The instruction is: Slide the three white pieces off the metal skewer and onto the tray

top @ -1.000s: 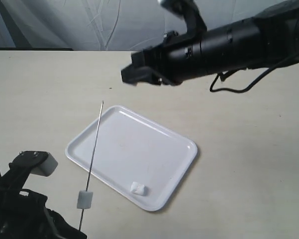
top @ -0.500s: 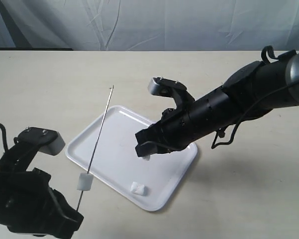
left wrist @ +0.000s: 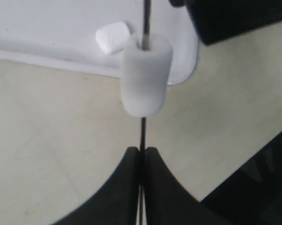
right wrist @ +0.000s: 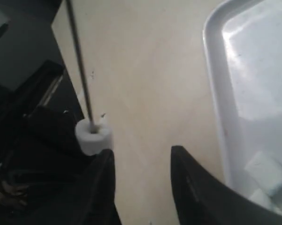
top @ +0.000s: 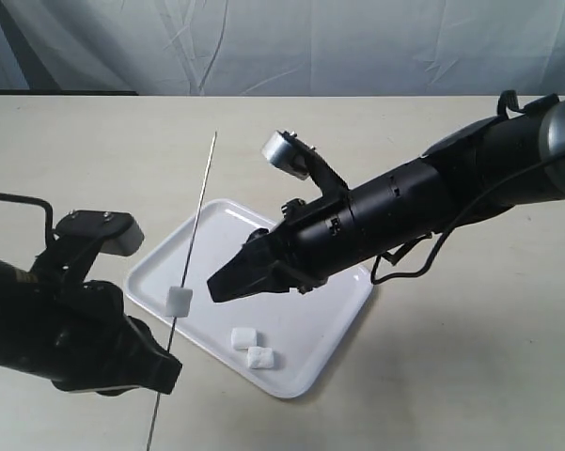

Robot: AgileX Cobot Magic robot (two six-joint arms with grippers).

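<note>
One white piece hides part of the metal skewer.

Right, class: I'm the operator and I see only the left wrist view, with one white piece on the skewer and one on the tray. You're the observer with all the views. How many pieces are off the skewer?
Observer: Two. A loose piece and a second loose piece lie side by side on the tray. The third piece is on the skewer.
Operator: What's the dark shape at the edge of my view?
Observer: The right gripper. Its jaws are open and empty, and the third piece sits just outside one finger, not between them.
Operator: Where does the skewer's free end reach?
Observer: Its tip shows past the tray's far edge.
</note>
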